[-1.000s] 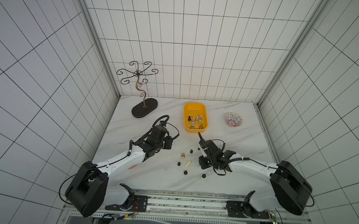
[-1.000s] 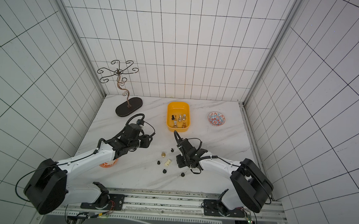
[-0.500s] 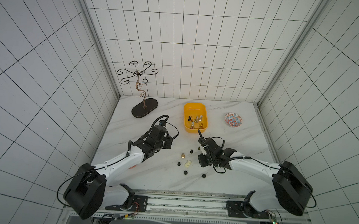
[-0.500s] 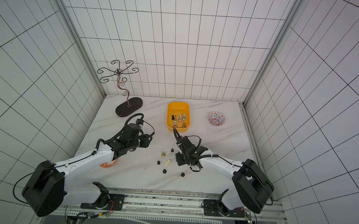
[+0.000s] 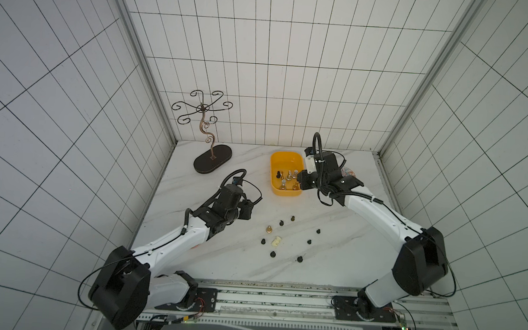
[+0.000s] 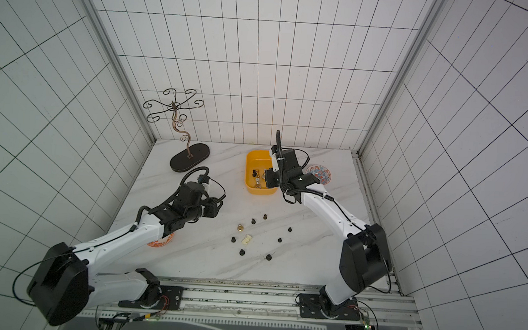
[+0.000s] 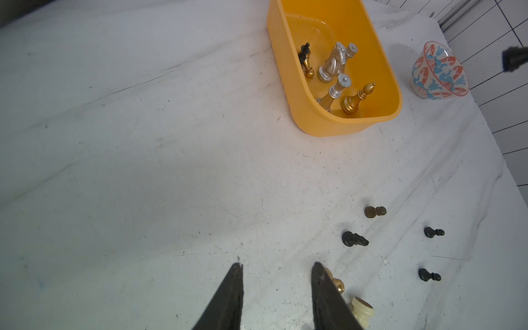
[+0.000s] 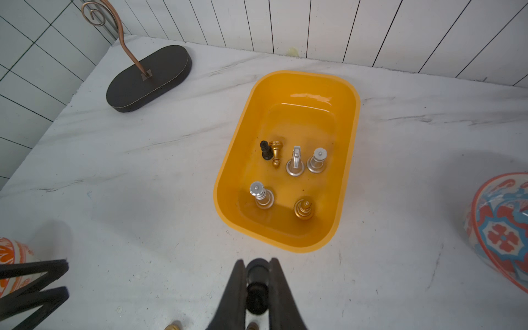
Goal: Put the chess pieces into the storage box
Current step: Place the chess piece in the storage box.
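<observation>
My right gripper (image 8: pixel 257 262) is shut on a small black pawn (image 8: pixel 257 275). It hovers just short of the near rim of the yellow-orange storage box (image 8: pixel 228 171), and both top views show it by the box's near right corner (image 5: pixel 299 179) (image 6: pixel 268 179). The storage box (image 5: pixel 275 160) holds several silver and gold chess pieces (image 8: pixel 295 164) and one black one. My left gripper (image 7: pixel 275 265) is open and empty, low over the table (image 5: pixel 247 213). A gold piece (image 7: pixel 338 285) and a cream piece (image 7: pixel 361 310) lie beside one of its fingers. Several black pawns (image 5: pixel 309 241) are scattered on the marble.
A wire jewelry stand on a dark oval base (image 5: pixel 212 162) stands at the back left. A red-and-blue patterned bowl (image 6: pixel 318 175) sits right of the box, partly behind my right arm. An orange-patterned dish (image 6: pixel 160 242) lies under my left arm.
My right arm has risen from the scattered pieces in mid-table and swung back to the box with the black pawn clamped in it. The left arm has barely moved.
</observation>
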Controlling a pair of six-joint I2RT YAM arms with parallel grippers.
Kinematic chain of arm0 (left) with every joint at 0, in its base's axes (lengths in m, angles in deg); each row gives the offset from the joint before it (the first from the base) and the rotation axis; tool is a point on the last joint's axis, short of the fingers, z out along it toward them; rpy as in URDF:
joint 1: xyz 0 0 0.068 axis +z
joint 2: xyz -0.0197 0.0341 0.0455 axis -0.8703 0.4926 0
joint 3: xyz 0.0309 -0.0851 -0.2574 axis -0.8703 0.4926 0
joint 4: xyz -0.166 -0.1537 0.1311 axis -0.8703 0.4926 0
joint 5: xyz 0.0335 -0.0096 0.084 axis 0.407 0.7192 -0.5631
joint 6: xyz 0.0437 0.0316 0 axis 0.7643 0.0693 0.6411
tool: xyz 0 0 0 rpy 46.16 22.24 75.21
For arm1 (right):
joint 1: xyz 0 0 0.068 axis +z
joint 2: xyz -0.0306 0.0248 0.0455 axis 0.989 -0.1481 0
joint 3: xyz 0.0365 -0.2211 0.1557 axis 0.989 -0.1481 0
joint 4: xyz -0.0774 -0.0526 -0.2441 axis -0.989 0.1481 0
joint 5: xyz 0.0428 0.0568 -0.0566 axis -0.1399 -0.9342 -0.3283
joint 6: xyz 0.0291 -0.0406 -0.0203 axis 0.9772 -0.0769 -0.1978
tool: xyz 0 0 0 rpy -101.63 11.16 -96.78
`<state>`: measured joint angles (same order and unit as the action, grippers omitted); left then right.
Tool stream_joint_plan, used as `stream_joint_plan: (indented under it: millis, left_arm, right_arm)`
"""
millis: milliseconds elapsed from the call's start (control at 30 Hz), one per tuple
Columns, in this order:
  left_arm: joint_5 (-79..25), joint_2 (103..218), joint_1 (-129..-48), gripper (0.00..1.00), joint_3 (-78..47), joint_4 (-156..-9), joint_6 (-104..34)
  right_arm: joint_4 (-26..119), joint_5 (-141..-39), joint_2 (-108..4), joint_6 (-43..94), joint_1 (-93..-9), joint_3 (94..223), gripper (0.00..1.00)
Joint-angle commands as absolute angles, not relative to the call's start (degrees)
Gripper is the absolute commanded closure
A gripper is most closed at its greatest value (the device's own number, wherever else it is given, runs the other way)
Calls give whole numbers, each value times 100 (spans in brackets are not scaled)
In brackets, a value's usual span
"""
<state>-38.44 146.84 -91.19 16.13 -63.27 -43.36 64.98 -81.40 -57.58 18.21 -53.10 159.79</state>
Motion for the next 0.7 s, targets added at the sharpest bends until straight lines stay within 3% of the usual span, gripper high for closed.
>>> stream_joint_plan:
  millis: [0, 667]
  left_arm:
    - [-3901, 14551, -9143, 61, 1613, -6150, -4330]
    - [-3873, 14508, -9213, 61, 1583, -5854, -4439]
  right_arm:
    - [6582, -8102, -6358, 1440, -5498, 16868, 86]
    - [6426, -8324, -9422, 1276, -5959, 19828, 85]
